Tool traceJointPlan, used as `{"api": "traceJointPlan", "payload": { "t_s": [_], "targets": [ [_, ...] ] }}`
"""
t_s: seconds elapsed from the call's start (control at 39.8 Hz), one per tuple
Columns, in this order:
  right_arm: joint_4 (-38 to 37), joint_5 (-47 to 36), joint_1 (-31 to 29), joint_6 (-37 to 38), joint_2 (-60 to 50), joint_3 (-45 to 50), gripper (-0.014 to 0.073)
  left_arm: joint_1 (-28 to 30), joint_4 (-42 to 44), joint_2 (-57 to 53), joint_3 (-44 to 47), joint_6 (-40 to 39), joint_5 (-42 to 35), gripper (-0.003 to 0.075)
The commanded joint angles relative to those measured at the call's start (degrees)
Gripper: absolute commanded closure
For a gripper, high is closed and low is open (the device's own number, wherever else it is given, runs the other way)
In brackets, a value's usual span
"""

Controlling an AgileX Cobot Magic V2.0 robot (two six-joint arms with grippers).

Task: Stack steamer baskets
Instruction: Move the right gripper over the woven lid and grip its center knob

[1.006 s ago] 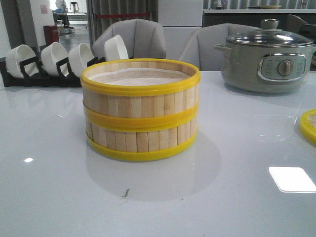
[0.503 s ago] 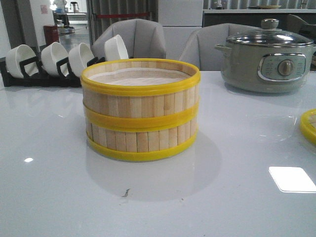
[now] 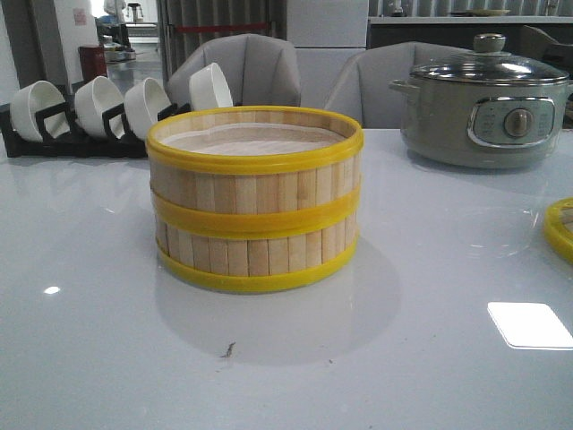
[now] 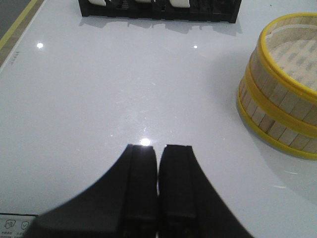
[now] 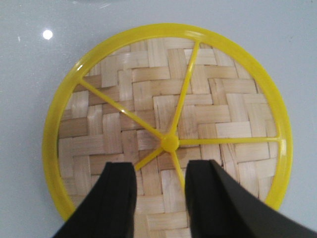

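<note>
Spreading glossy and white under everything, counter. Sitting mid-counter, two round slatted-wood steamer baskets with yellow rims, one stacked on the other, pale liner showing inside. Lying flat near the right edge, round woven lid with yellow rim and spokes. Hovering directly over it, right end effector, narrowly parted. Hanging over bare counter, left end effector, pressed closed. Standing farther back, black rack of white bowls and grey-green electric pot with glass lid.

Glossy white table carries stacked steamer baskets, grey-green pot, bowl rack, and apparently the lid at the edge.
</note>
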Motion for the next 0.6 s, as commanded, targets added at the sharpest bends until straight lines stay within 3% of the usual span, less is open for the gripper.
{"api": "traceJointPlan", "payload": {
  "t_s": [0.0,0.58],
  "targets": [
    [-0.93,-3.02,-0.4,-0.3,-0.36,-2.59,0.0232,-0.01,0.08,0.2,-1.58,-0.37,-5.05,0.0636],
    [-0.93,-7.08,-1.04,-0.3,6.64,-2.59,0.0232,-0.01,0.08,0.2,-1.58,-0.37,-5.18,0.0636]
  ]
}}
